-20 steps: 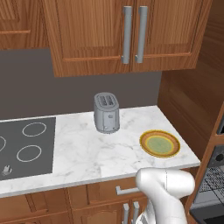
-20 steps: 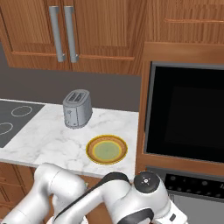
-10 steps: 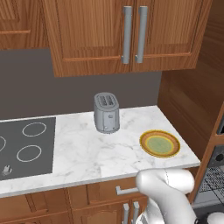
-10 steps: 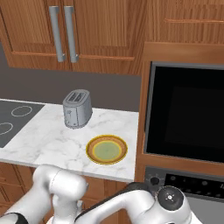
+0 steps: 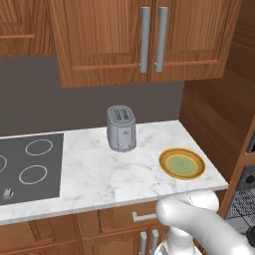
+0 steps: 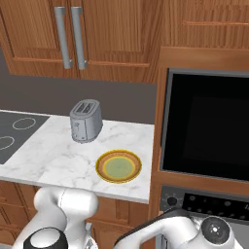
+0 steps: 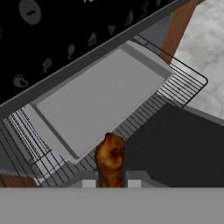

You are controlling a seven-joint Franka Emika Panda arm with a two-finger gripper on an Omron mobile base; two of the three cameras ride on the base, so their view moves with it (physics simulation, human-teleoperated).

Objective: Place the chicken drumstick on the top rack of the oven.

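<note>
Oven [image 7: 65, 39], dark and glossy, ahead of the gripper [image 7: 111, 183]. Below its panel, a thin wire rack [image 7: 175, 83] pulled out past a flat grey tray [image 7: 100, 96]. Pinched between the fingertips: a lumpy brown drumstick [image 7: 110, 159], over the rack's near edge.

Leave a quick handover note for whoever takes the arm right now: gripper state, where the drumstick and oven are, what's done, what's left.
Gripper: shut on the chicken drumstick, held between the fingertips.
Oven: open, wire rack pulled out with a grey tray on it, directly ahead of the hand.
Done: drumstick picked up; the yellow plate on the counter sits bare.
Left: move over the rack, set the drumstick down, release.
</note>
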